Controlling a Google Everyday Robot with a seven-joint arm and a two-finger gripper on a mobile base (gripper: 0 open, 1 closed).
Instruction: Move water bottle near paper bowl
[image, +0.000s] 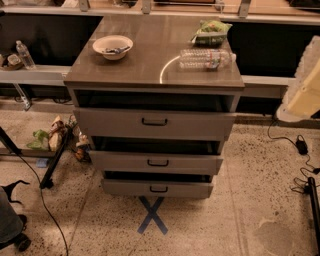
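Bag (212, 31): we saw it green, back right on the cabinet top (150, 62).
Drawers (154, 123): three, pulled partly open.
Floor (250, 175): we saw a blue X (152, 215).

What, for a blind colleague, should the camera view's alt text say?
A water bottle lies on its side on the right of a cabinet top, apart from the paper bowl on the left; a green snack bag sits behind the bottle. The gripper is out of view.

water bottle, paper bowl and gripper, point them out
water bottle (205, 58): camera view, ribbed middle
paper bowl (113, 54): camera view, front wall
gripper (305, 85): camera view, pale part at the right edge
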